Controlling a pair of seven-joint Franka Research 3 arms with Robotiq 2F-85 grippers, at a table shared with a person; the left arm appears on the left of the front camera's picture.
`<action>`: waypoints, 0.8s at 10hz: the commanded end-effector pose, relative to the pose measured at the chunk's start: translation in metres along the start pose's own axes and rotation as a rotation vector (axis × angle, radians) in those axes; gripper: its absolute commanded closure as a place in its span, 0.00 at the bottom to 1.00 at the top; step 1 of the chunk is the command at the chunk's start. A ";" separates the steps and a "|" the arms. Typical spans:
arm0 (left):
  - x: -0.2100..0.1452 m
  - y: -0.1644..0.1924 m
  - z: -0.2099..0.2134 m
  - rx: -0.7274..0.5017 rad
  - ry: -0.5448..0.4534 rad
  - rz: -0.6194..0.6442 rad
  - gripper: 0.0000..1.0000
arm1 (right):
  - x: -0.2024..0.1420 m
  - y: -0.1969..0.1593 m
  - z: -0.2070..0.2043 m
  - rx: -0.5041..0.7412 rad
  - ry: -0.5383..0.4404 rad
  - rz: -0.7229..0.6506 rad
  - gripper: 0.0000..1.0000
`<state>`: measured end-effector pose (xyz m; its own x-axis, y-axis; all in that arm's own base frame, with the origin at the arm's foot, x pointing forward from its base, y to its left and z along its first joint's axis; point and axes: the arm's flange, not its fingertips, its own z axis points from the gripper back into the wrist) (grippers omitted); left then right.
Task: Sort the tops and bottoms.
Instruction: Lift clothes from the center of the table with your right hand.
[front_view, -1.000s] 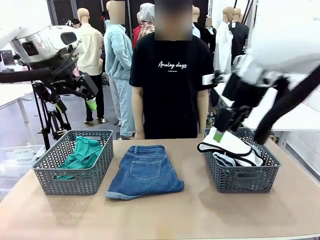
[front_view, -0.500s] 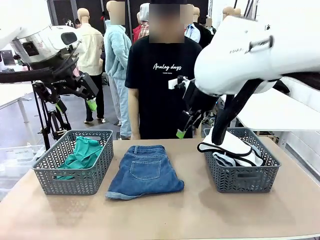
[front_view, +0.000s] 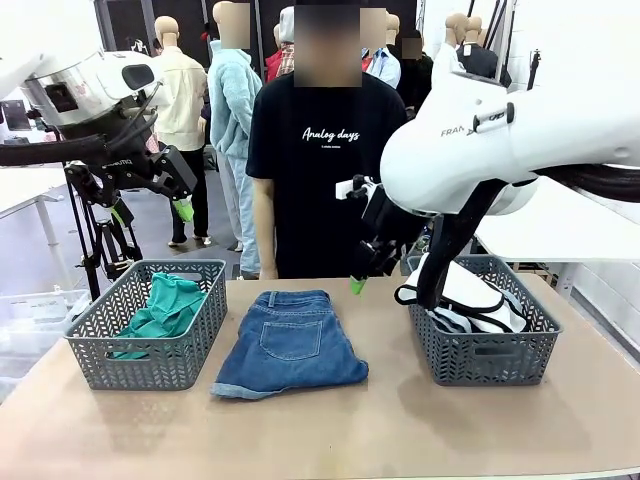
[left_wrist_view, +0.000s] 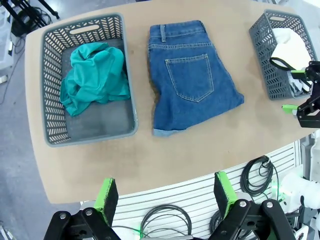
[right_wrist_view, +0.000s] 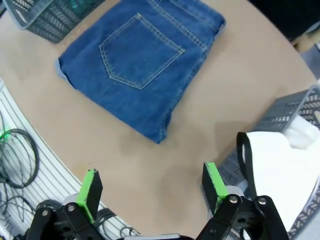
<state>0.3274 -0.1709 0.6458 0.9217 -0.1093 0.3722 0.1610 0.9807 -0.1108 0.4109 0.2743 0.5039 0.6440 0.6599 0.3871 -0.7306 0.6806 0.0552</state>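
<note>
The teal-green top (front_view: 165, 305) lies crumpled in the grey left basket (front_view: 100, 345), also seen from above as the top (left_wrist_view: 95, 77). Folded mid-blue denim shorts (front_view: 290, 345) lie on the table between the baskets, back pocket up, as the denim shorts (right_wrist_view: 142, 60) also show. White shorts with black trim (front_view: 470, 295) fill the right basket (front_view: 480, 365). My right gripper (front_view: 358, 275) hangs open and empty above the table's near part, between the denim shorts and the right basket. My left gripper (front_view: 180, 205) is open and empty, high on the near side of the left basket.
A person in a black T-shirt (front_view: 330, 170) stands at the table's far side, behind the denim shorts. My right arm's large white body (front_view: 500, 130) reaches over the right basket. Bare tabletop (front_view: 330, 430) runs along the near edge.
My right arm has swung left from over the right basket to the table's middle, its gripper open and empty throughout. The left arm has stayed still. The person shifted slightly left.
</note>
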 end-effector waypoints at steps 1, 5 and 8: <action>0.000 0.002 0.000 -0.015 0.002 -0.006 0.00 | 0.000 0.001 0.005 -0.020 0.000 0.007 0.00; 0.000 0.002 0.000 -0.015 0.002 -0.006 0.00 | 0.021 0.040 -0.068 -0.098 0.066 0.040 0.00; 0.000 0.002 0.000 -0.015 0.002 -0.006 0.00 | 0.063 0.045 -0.126 -0.119 0.092 0.001 0.00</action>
<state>0.3273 -0.1712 0.6458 0.9216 -0.1094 0.3724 0.1609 0.9808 -0.1102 0.4210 0.3666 0.4165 0.6349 0.7100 0.3046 -0.7374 0.6746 -0.0354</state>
